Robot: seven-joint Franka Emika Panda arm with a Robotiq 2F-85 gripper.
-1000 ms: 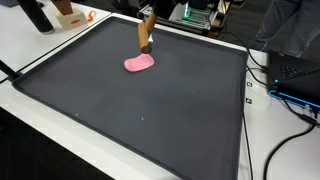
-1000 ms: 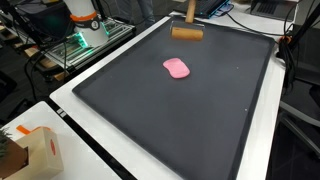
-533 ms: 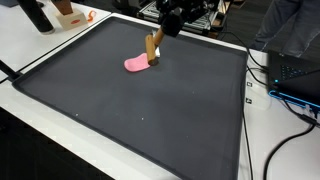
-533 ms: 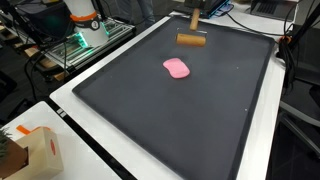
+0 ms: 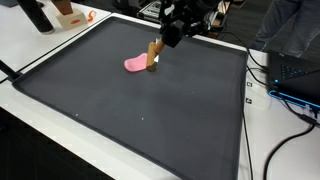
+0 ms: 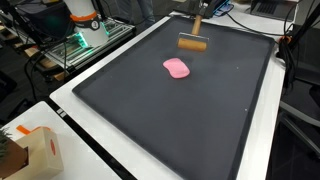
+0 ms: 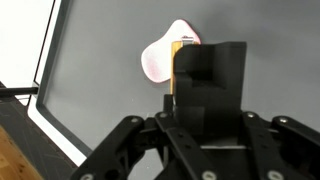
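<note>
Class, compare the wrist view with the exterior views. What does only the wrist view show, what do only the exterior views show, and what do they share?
Only the wrist view: a close look down the gripper, its dark fingers shut on the wooden tool.
Only an exterior view: the cardboard box and the cables beside the mat.
Shared: the wooden tool, the pink object next to it, and the black mat beneath.

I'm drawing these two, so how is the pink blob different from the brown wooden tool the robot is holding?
The rounded pink blob is pink and smooth-edged; the brown wooden tool is a cylindrical head on a straight handle. The blob lies flat; the tool's handle points up. The blob lies free; the jaws hold the tool. Both are over the black mat.
</note>
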